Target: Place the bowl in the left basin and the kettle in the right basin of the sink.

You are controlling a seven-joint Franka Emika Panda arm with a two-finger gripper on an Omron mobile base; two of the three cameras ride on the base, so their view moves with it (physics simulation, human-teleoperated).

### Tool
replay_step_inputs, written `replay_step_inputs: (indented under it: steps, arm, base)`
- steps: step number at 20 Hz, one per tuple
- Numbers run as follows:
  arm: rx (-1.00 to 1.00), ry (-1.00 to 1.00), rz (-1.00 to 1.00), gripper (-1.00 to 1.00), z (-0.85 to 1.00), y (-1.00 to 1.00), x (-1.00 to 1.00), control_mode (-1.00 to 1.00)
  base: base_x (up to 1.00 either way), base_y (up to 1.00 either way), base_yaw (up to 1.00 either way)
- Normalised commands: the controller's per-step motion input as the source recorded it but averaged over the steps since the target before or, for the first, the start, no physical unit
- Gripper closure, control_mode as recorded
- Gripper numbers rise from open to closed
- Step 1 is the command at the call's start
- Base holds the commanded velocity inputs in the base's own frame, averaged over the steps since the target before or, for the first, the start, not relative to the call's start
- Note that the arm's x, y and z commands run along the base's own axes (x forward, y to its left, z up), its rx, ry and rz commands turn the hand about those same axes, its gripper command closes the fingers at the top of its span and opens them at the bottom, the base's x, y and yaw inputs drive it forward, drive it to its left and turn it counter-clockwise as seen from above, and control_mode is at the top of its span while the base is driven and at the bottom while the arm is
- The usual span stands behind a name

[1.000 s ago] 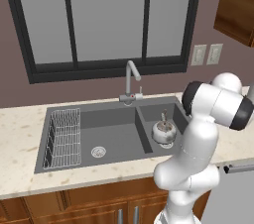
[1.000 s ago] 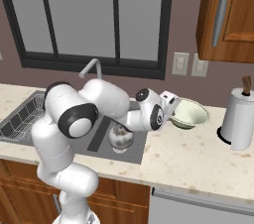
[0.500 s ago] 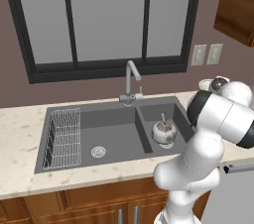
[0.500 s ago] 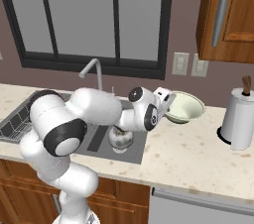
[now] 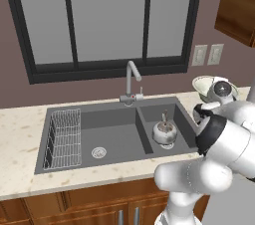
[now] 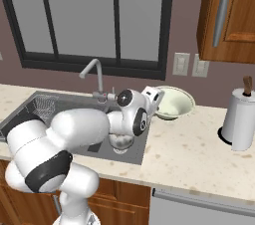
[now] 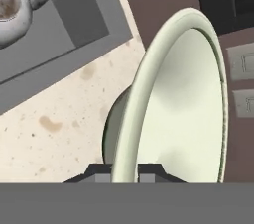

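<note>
The speckled cream counter [image 6: 199,154] runs wide under a dark-framed window [image 5: 104,20], smooth and stone-like. Set into it is the sink [image 5: 117,134], a dark grey matte rectangle with a thin curved chrome faucet [image 5: 131,82] at its 12 o'clock edge. The left basin [image 5: 94,139] is the wider one, with a white wire rack [image 5: 63,138] along its 9 o'clock side and a round metal drain [image 5: 98,152] on its floor. The right basin [image 5: 167,127] is narrower.

The bowl [image 7: 178,99] is wide, round and pale cream-white, with a faint green tint inside and a thick rolled rim; its surface looks smooth and glazed. It is held opening up, only somewhat tilted, over the counter, at 3 o'clock of the sink, near the wall outlets [image 6: 191,64]. My gripper [image 7: 125,172] is clamped on its rim, one finger on each side of the wall.

The kettle [image 5: 164,130] sits in the right basin, small, squat and round, silvery-grey with dark mottled tarnish, a thin upright handle and a short spout.

At 3 o'clock of the bowl in the right base view stands a white paper towel roll [image 6: 241,119], well apart.
</note>
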Motion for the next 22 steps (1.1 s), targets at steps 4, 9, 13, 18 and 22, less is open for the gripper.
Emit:
replay_step_inputs:
  steps: [4,9,13,18,22]
  arm:
    - [-0.02,0.00,0.14,1.00,0.31,0.39,-0.33,-1.00]
    - [-0.02,0.01,0.12,1.00,0.32,0.31,-0.42,-1.00]
    - [-0.04,0.04,0.09,1.00,0.31,0.29,-0.51,-1.00]
    - [-0.06,0.10,0.07,1.00,0.32,0.40,-0.42,-1.00]
    - [-0.07,0.14,0.07,1.00,0.23,0.47,-0.39,-1.00]
  base:
    - [0.00,0.00,0.00]
    - [0.00,0.00,0.00]
    - [0.00,0.00,0.00]
    - [0.00,0.00,0.00]
    - [0.00,0.00,0.00]
